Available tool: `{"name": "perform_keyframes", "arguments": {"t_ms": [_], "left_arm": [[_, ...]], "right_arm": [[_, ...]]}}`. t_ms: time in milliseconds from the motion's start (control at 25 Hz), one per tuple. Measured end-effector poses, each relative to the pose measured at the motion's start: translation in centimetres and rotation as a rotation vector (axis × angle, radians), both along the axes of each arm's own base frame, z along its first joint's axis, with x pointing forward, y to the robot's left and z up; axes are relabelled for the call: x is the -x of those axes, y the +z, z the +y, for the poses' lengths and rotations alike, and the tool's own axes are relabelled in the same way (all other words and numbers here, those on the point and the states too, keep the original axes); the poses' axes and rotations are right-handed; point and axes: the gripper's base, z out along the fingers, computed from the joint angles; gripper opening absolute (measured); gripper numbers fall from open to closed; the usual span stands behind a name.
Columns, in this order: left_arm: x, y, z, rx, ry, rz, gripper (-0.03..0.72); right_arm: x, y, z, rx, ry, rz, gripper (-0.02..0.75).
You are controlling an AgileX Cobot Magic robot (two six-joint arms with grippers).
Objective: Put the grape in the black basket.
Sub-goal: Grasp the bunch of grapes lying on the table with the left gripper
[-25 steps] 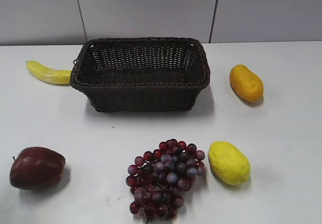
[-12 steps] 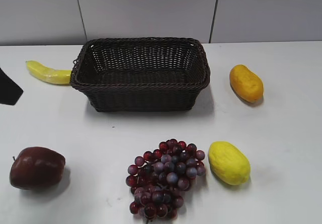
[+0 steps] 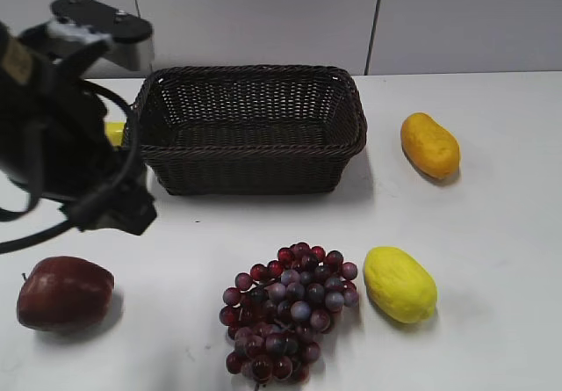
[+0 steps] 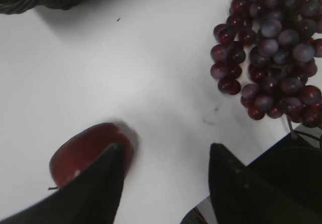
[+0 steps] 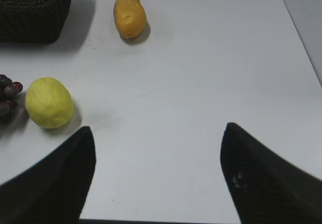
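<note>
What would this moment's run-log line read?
left gripper: open, above table | right gripper: open, idle | grape: on table | black basket: empty

No text, label, brand, number or sign can be read anywhere in these views (not on the black basket (image 3: 248,127) at twelve o'clock, the grape (image 3: 288,310) at six o'clock, the fruit around them, or the dark arm (image 3: 61,127) at nine o'clock).
</note>
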Motion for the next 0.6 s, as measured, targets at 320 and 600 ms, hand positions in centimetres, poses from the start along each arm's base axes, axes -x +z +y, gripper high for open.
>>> {"name": "perform_keyframes", "arguments": {"t_ms": [320, 600], "left_arm": [[-0.4, -1.4, -6.2, -0.073, 0.089, -0.083, 0.505], [0.4, -3.4, -10.2, -0.107, 0.099, -0.122, 0.506]], "right_arm": [[0.0, 0.0, 0.0, 0.0, 0.0, 0.0, 0.586], [0.0, 0.0, 0.0, 0.0, 0.0, 0.0, 0.586]]}}
